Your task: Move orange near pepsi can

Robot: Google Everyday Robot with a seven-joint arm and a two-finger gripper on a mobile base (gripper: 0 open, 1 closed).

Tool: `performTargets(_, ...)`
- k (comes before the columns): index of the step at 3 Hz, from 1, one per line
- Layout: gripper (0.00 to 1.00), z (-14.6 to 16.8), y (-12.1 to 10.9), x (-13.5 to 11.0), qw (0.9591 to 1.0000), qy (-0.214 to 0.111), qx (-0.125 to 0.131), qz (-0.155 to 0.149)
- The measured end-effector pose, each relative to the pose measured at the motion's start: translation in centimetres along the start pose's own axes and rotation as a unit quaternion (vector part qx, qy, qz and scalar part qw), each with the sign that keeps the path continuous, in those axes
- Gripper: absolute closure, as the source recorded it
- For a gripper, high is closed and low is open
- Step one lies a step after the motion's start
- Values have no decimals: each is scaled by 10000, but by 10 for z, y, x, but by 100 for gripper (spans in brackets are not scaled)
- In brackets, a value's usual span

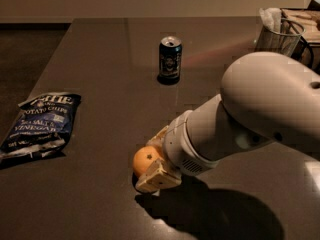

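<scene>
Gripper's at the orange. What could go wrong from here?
1. The gripper is right at the orange; the round fruit could roll away if nudged rather than held.
2. The pepsi can stands upright farther back; the bulky arm might tip it on approach.

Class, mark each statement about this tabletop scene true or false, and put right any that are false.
1. The pepsi can stands upright on the table. True.
2. The orange touches the pepsi can. False: they are well apart, with the orange much nearer the camera.
3. The gripper is down at the orange, near the front of the table. True.
4. The chip bag lies between the orange and the can. False: it lies flat at the far left of the picture, away from both.
</scene>
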State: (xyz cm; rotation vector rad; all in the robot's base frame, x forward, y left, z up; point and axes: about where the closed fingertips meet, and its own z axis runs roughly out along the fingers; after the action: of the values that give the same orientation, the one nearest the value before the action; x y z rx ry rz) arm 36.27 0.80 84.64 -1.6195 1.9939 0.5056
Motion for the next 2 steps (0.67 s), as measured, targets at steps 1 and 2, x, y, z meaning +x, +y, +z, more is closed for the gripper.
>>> performTargets(1,62,-6,-1,-9,10000,-39,11,-17)
performTargets(2,85,-25,-33,-18,9997,5,212,70)
